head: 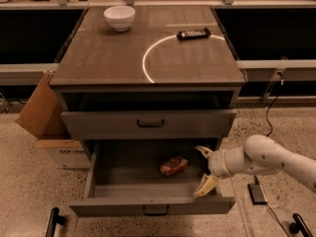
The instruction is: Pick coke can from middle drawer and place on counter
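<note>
The coke can [173, 165], red and lying on its side, rests in the open middle drawer [123, 205] at the bottom of the cabinet, right of centre on the drawer floor. My gripper [204, 168] is at the right end of the drawer, a short way right of the can and not touching it. Its pale fingers [207, 185] are spread open and empty. The counter [108, 58] is the wood-grain top above, marked with a white arc.
A white bowl [119, 18] and a black wrapped snack bar sit at the back of the counter. A closed drawer front [148, 124] overhangs the open drawer. A cardboard box [42, 112] stands left of the cabinet. A cable and a dark block [257, 194] lie on the floor at right.
</note>
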Robot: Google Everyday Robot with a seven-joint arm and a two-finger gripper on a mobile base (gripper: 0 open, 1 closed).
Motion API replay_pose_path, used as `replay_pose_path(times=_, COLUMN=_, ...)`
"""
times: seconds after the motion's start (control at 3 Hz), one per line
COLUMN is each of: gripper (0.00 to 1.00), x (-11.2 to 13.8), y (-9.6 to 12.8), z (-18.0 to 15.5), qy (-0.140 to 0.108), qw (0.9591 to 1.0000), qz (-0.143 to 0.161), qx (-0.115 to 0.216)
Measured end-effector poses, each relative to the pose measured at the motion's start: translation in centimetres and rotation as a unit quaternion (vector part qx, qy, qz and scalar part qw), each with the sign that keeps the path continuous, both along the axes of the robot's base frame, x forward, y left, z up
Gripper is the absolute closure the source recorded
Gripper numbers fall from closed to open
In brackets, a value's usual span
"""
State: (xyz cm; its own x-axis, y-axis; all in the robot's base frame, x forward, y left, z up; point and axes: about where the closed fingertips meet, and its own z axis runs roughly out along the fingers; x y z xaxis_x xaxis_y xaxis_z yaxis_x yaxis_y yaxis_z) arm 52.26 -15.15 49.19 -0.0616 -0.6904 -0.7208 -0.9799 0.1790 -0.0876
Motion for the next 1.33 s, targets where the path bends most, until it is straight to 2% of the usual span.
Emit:
replay_pose_path(times=0.33, gripper=0.00, x=2.7, y=0.2, z=-1.1, qy=-0.008, qw=0.9996, qz=-0.006, qx=0.025)
replay_pose_path(times=1.33, gripper=0.00, x=5.6, y=2.6, z=-3.6, qy=-0.010, qw=0.9994, qz=-0.004, qx=0.032)
